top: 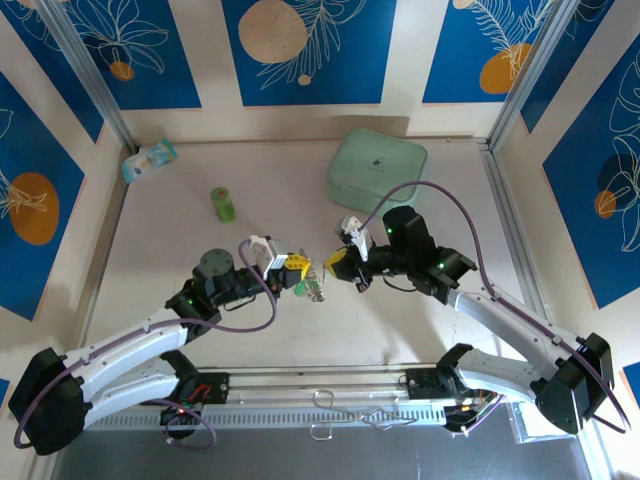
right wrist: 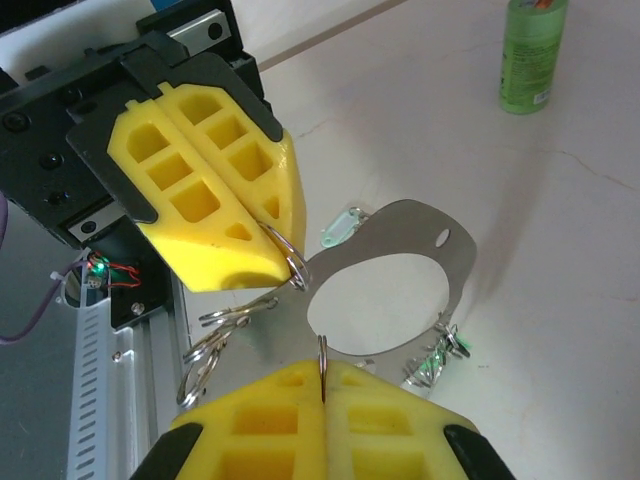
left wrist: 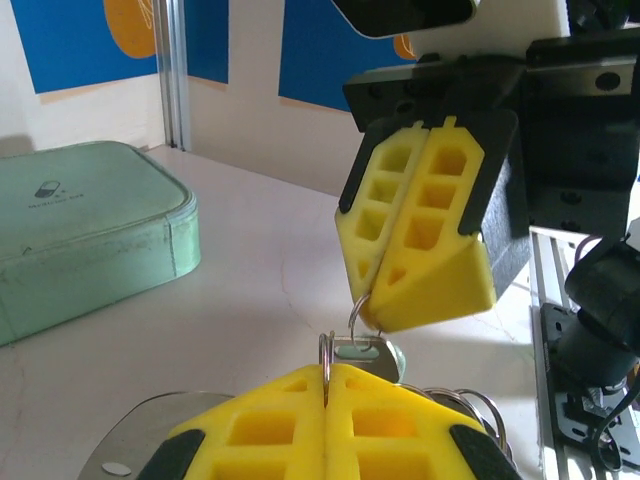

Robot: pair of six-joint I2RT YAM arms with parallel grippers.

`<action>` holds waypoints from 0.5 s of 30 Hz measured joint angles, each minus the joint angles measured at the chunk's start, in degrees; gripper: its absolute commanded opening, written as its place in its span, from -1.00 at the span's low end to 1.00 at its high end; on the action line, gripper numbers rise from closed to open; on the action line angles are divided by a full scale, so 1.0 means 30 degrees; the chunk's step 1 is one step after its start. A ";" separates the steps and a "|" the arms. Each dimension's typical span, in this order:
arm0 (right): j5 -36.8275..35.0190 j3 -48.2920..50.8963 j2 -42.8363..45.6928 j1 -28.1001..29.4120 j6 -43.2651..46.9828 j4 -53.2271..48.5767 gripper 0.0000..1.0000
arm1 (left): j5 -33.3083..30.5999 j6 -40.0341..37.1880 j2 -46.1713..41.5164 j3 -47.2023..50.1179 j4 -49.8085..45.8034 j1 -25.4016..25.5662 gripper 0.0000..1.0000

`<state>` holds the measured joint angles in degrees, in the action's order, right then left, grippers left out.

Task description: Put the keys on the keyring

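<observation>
Keyring (right wrist: 410,225): flat silvery loop with a wide oval opening, hanging between the two grippers at mid-table and casting a shadow on the table (top: 400,320).
Long axis: runs across the right wrist view, rising slightly to the right; the end with a small punched hole points toward the green cylinder (top: 222,204).
Keys: one mint-headed key (right wrist: 340,228) just beside the loop's far rim, close under the left fingertips; more keys (right wrist: 435,360) bunched at the near rim, with heads too small to make out.
Left gripper (top: 297,268): fingers pressed together, pinching the first split ring (right wrist: 285,250) at the very tips.
Right gripper (top: 338,264): fingers pressed together, with the second split ring (right wrist: 322,358) caught edge-on between them.
In the way: the two pairs of yellow fingertips face each other closely over the loop; loose split rings (right wrist: 205,360) dangle beside it.
Around: mint case (top: 376,168) at the far side, packet (top: 148,160) in the far left corner, both well apart from the grippers.
</observation>
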<state>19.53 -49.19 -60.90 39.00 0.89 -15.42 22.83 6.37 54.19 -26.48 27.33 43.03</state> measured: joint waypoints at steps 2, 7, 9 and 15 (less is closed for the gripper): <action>0.0022 0.0000 -0.0066 0.0102 -0.0015 0.0299 -1.00 | -0.0066 0.0240 0.0000 0.0000 0.0044 0.0000 -1.00; 0.0532 -0.0124 -0.0168 0.0138 -0.0102 0.0903 -1.00 | -0.0197 0.0510 0.0000 0.0000 0.0051 0.0000 -1.00; 0.0583 -0.0124 -0.0168 0.0240 -0.0124 0.1100 -1.00 | -0.0270 0.0590 0.0007 0.0007 0.0051 0.0000 -1.00; 0.0510 -0.0401 -0.0495 0.0597 -0.0240 0.1566 -1.00 | -0.0328 0.0729 0.0306 0.0036 0.0197 0.0000 -1.00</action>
<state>21.06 -50.39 -62.39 40.80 0.16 -10.72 21.85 8.56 55.11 -26.37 27.92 43.03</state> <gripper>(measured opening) 0.063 0.056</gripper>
